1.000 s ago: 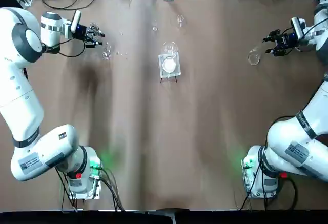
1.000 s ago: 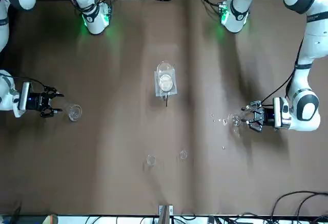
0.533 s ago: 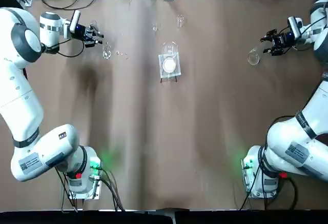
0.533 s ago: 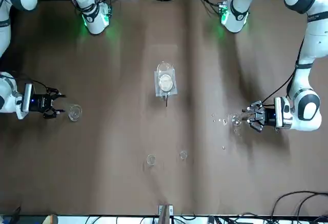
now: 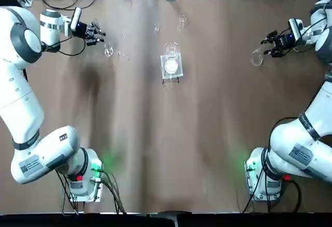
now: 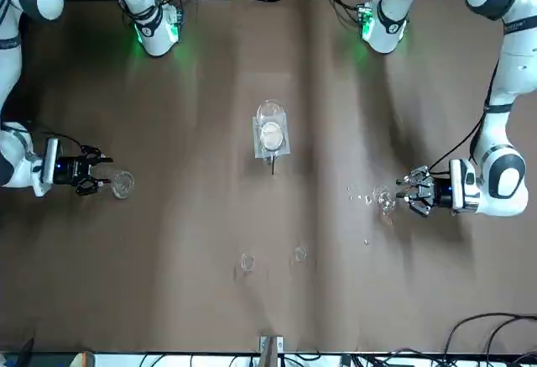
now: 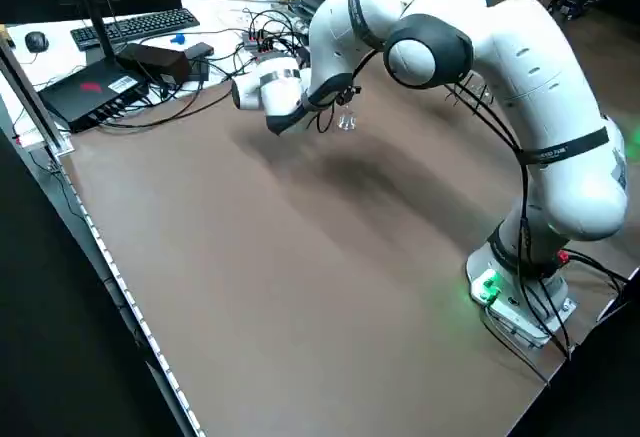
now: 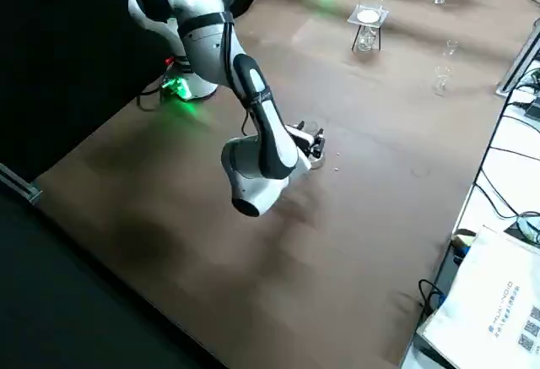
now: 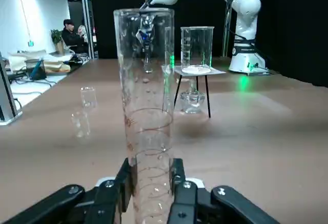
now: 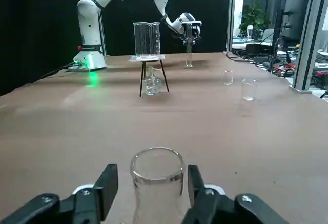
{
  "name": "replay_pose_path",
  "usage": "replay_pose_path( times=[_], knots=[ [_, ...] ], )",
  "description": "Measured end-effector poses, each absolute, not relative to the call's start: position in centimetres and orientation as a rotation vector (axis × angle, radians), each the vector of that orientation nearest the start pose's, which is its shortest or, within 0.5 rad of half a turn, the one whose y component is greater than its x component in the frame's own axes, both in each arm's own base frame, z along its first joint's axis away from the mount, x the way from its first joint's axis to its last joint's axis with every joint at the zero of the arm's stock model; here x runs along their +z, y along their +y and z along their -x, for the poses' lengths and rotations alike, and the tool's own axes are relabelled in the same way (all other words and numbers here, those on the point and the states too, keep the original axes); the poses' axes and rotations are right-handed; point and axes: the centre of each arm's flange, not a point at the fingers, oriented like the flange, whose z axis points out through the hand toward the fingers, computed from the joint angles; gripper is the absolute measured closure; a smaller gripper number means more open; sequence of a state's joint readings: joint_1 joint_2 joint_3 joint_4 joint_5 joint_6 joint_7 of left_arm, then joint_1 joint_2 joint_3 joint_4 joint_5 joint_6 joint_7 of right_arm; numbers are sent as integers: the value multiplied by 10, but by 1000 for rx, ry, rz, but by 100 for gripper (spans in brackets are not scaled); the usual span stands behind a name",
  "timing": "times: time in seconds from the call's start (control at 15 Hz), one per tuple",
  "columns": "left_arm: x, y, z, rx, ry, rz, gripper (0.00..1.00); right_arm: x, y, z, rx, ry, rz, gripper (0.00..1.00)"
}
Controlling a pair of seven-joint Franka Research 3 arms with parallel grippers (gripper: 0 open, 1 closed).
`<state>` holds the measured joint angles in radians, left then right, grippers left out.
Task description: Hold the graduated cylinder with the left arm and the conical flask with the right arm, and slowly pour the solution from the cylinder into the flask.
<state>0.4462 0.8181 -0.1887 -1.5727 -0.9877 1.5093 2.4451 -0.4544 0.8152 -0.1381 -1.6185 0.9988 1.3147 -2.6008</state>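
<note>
A: Right gripper (image 10: pixel 152 169) has crept nearer the conical flask (image 10: pixel 158 201); jaws parted, flask between.
B: Left gripper (image 9: pixel 155 170) has the graduated cylinder (image 9: pixel 147 96) clasped upright. Flask grip next, I'd judge, then pour.

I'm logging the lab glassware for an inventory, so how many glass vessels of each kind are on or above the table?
Graduated cylinder, between the left jaws: 1
Open-mouthed vessel, by the right jaws: 1
Beaker on the stand: 1
Round-bodied vessel under the stand: 1
Small glass cups: 2
Total: 6
</note>
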Motion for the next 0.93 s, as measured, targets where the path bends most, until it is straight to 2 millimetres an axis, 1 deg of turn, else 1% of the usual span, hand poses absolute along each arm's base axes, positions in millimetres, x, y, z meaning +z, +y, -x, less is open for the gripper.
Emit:
replay_pose_path(
  times=[0.13,0.27,0.33,0.47,0.6,0.67,0.73,0.87,0.93],
  knots=[
    [206,79,-632,1014,-1486,-1227,66,156,-230,-546,-1041,-1408,1329,38],
    [235,73,-638,1000,-1497,-1241,66,156,-230,-546,-1041,-1409,1328,39],
    [249,68,-641,998,-1512,-1238,66,156,-230,-546,-1041,-1409,1329,41],
    [278,50,-646,990,-1567,-1219,66,156,-231,-546,-1041,-1410,1330,41],
    [304,27,-651,974,-1639,-1207,66,156,-231,-546,-1041,-1411,1331,42],
    [316,12,-653,958,-1680,-1205,66,156,-231,-546,-1042,-1411,1331,47],
    [327,-4,-655,940,-1708,-1209,66,156,-231,-546,-1042,-1412,1332,54],
    [347,-39,-657,896,-1745,-1232,66,156,-231,-546,-1042,-1412,1332,55],
    [354,-55,-657,863,-1766,-1245,66,156,-231,-546,-1042,-1413,1332,55]
  ],
)
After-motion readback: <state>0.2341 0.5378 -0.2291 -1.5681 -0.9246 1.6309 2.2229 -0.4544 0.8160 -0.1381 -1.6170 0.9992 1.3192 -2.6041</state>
